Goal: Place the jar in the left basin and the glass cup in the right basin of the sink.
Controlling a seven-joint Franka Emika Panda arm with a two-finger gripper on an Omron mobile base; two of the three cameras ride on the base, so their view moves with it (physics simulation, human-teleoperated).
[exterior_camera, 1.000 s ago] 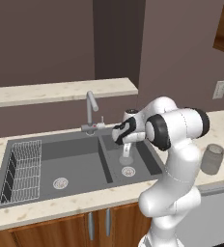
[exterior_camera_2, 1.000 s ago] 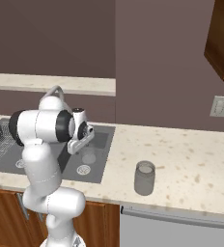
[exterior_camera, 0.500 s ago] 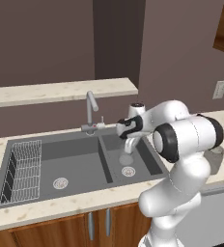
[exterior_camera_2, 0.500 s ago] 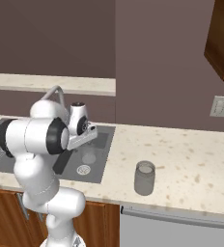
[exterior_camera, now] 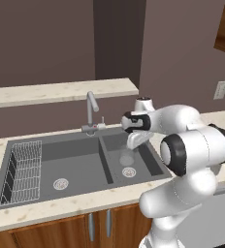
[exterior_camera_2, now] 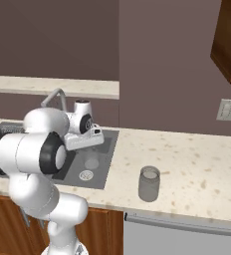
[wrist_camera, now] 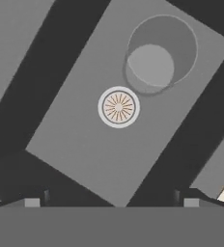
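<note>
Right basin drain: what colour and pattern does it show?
The drain is a pale steel ring around fine orange-brown radial slots, clearest in the hand view.

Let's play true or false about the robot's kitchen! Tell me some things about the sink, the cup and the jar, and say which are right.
1. The glass cup stands in the right basin. True.
2. The jar is already in the left basin. False: it stands on the counter, right of the sink.
3. The gripper is squeezing the cup. False: it is open above the basin, holding nothing.
4. A wire rack sits in the left basin. True.
5. The tap is behind the sink. True.
</note>
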